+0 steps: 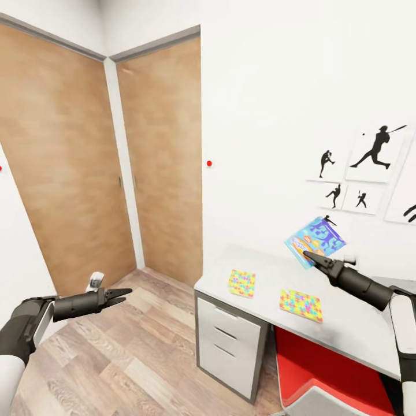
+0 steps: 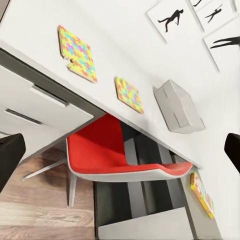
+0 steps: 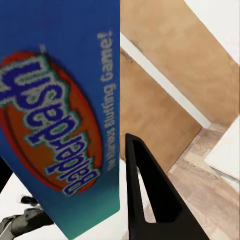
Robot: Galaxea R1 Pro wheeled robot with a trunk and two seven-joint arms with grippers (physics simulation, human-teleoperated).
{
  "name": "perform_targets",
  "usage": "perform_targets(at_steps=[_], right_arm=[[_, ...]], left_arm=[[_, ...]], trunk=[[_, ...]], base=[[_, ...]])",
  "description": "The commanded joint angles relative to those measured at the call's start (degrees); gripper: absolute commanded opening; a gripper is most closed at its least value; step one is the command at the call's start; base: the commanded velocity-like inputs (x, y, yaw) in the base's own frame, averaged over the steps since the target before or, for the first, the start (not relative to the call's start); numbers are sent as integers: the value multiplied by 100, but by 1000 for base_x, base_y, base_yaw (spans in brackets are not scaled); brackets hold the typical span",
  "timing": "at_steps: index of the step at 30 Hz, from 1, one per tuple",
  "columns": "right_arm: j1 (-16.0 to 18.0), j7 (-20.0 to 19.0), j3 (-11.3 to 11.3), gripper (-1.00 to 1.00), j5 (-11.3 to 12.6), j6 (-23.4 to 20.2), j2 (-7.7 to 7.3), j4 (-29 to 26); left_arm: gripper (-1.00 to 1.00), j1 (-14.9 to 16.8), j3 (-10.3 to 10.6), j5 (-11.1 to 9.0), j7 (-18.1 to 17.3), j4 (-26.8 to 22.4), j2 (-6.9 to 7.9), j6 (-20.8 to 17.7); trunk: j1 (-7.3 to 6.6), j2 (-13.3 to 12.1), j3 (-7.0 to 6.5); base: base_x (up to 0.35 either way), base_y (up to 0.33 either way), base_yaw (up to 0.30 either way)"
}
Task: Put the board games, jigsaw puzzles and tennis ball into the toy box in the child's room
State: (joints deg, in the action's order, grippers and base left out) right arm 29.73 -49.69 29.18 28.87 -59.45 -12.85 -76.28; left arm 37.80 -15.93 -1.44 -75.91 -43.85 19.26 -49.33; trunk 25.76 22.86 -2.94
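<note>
My right gripper (image 1: 312, 255) was clamped on a blue board game (image 1: 315, 241), held tilted in the air above the desk (image 1: 358, 323); in the right wrist view the board game (image 3: 60, 115) lay flat against one dark finger (image 3: 150, 195), cover reading "Balderdash". My left gripper (image 1: 120, 297) hung out over the wood floor (image 1: 127, 358), off the desk's end, holding nothing, fingertips wide apart; it was open.

Two jigsaw puzzles lay flat on the desk, well apart from each other: one (image 1: 242, 283) near the end above the drawers, the other (image 1: 301, 304) closer to my right arm. In the left wrist view both puzzles (image 2: 76, 53) (image 2: 129, 94) showed, with the light-grey toy box (image 2: 178, 106) on the desk beyond them near the wall, and another board game (image 2: 202, 195) at the far end of the desk.

A red chair (image 1: 323, 370) sat tucked under the desk beside the white drawer unit (image 1: 228, 346). Baseball silhouette prints (image 1: 375, 151) hung on the wall behind. Two wooden doors (image 1: 86, 162) stood at the corner by my left side.
</note>
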Motion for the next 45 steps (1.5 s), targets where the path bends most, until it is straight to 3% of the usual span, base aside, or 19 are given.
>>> perform_targets(at_steps=[1,5,9,17,21,26,34,45], right_arm=[[69,19,6,-100,51,-55,-38,121],[492,504,8,-100,69,-55,-287,902],[643,657,8,-100,88,-55,-458,1293],[670,694,51,-100,100,-55,-562,1513],[636,697,182,-100,104,-55,-652,1608],[589,698,292,-100,118,-55,-709,1607],[579,698,312,-100,133,-55,-707,1577],[578,698,326,-100,123,-55,-701,1580]], left_arm=[[100,-1,-4,-13,-11,-1,3,-60],[100,-1,-6,-7,-11,-1,7,-60],[100,-1,-10,-6,-11,-1,7,-60],[100,-1,-18,-6,-11,-1,13,-60],[100,-1,-22,-6,-11,-1,22,-60],[100,-1,-29,-6,-11,-1,29,-60],[100,-1,-32,-6,-11,-1,33,-60],[100,-1,-33,-6,-19,-1,39,24]], trunk=[[2,5,3],[2,5,3],[2,5,3],[2,5,3],[2,5,10],[2,5,26],[2,5,31],[2,5,32]], base=[[0,0,-287],[0,0,-287],[0,0,-287],[24,8,-287],[181,97,-277],[188,54,-152],[135,21,-62],[129,12,-249]])
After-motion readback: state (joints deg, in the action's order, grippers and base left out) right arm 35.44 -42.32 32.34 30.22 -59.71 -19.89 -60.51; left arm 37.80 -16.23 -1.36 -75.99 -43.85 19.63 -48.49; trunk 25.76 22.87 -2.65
